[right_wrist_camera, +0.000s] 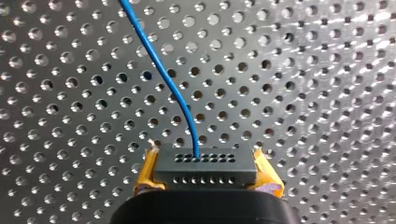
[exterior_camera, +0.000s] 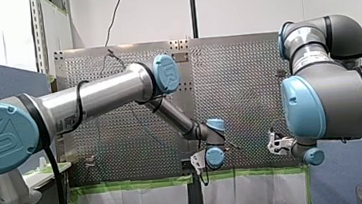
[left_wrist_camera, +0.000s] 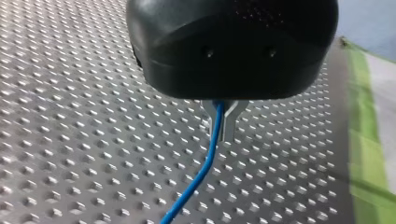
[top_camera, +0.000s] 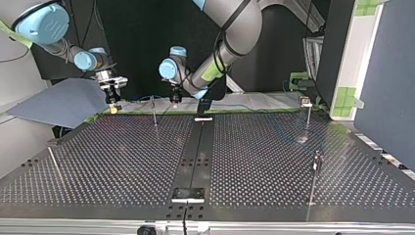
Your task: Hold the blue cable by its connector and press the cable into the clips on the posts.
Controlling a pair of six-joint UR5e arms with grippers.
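Connector nearest: black, pinched between yellow pads of my right gripper. Blue cable leaves it toward 11 o'clock. My left gripper: metal fingers nearly together round cable. Judge: cable held, not yet clipped. Next needs taut span pressed onto post, 11 o'clock from table centre, top view. Perforated metal, green tape at edge.

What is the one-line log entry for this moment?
right gripper: shut on connector | left gripper: shut on cable | cable: runs from connector
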